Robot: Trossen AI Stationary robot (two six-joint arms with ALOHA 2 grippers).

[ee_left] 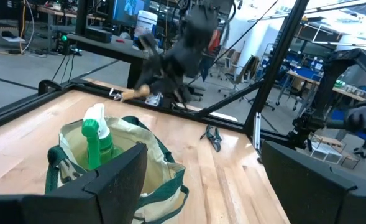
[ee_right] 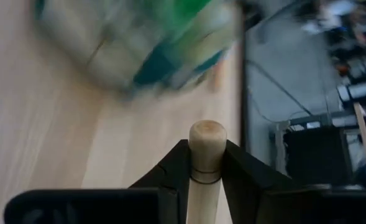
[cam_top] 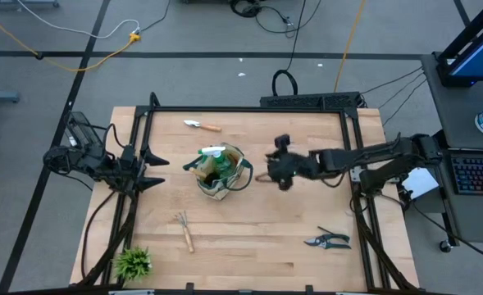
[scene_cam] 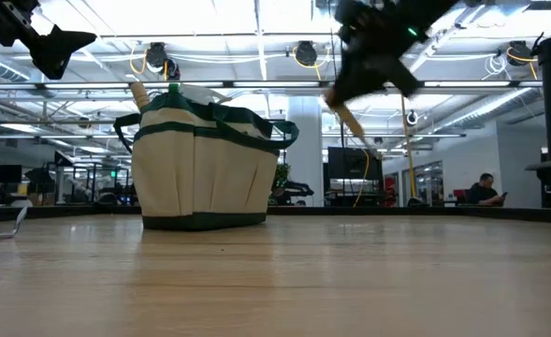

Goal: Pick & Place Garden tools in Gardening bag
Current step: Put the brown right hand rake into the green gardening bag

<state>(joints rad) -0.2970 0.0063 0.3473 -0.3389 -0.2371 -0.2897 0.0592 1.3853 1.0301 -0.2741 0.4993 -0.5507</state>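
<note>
Although the right wrist view blurred the gardening bag (ee_right: 139, 43) into a beige and green smear, it showed the right tool (ee_right: 206, 171) plainly enough, its two dark fingers clenched on a pale wooden handle (ee_right: 206, 149) whose rounded end stuck out past them. What metal head that handle carried stayed hidden in every view. In the high view the right tool (cam_top: 280, 168) hung at centre frame, just right of the bag (cam_top: 221, 172), with the handle's tip poking toward the bag's rim. The left tool (cam_top: 147, 168) waited at the counter's left edge, apart from the bag, and its fingers stood open.

Around the bag on the wooden counter (cam_top: 266, 238) lay other things: a small trowel (cam_top: 202, 125) toward the upper middle, a pronged rake (cam_top: 184, 231) below and left of centre, dark pruning shears (cam_top: 328, 241) at the lower right, and a small leafy plant (cam_top: 133, 262) at the lower left corner.

The bag itself stood upright (beige canvas with dark green trim and handles), and a green spray bottle (ee_left: 97, 142) with a white nozzle rose from its mouth. In the low view the bag (scene_cam: 205, 164) sat left of centre.
</note>
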